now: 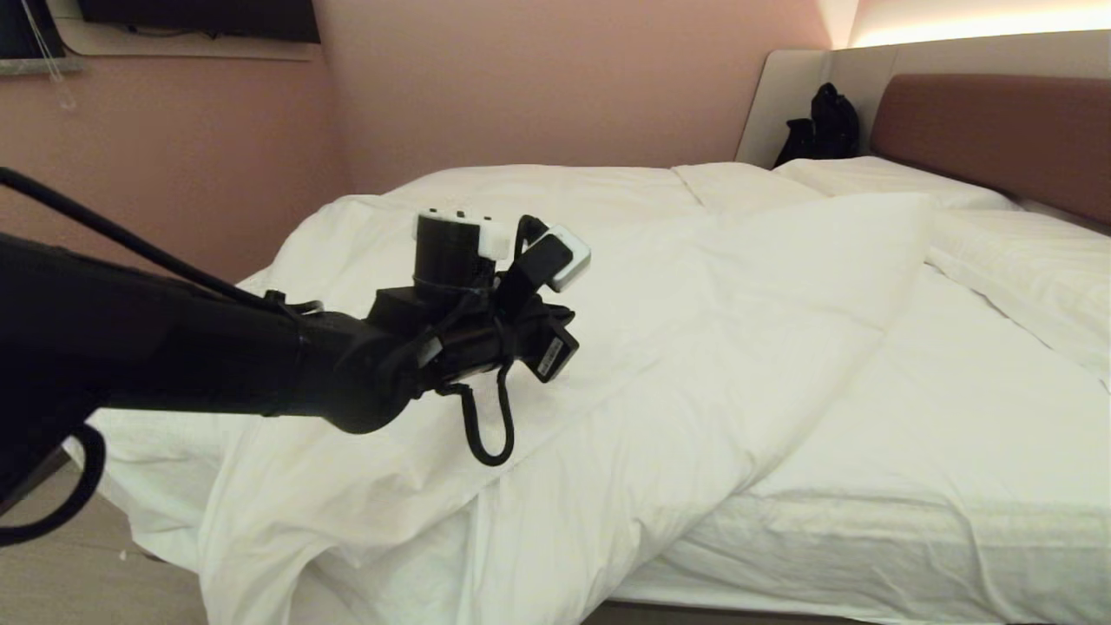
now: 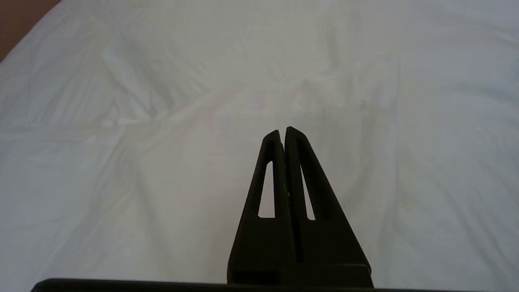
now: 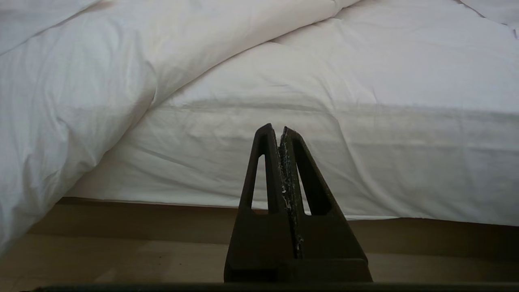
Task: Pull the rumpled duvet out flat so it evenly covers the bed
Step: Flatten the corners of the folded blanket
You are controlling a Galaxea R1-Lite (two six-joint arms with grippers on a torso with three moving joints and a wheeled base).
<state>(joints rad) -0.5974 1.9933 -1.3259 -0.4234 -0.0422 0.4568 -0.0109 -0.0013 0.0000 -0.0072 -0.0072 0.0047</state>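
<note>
Lying rumpled over the near-left part of the bed (image 1: pixel 955 486), the duvet (image 1: pixel 660 347) is folded back diagonally. The left gripper (image 2: pixel 282 134) is held clenched and empty above it. The right gripper (image 3: pixel 275 129) is clenched near the bed's side.

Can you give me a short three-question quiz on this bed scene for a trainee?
1. True or false: the duvet lies flat and even over the bed.
2. Which arm reaches over the duvet: A left, B right, C both?
3. Fill in: the left gripper has its jaws ____.

Key: 1 false, it is bunched toward one side with bare sheet showing. 2 A; the right gripper is low beside the mattress edge. 3 shut, holding nothing.
</note>
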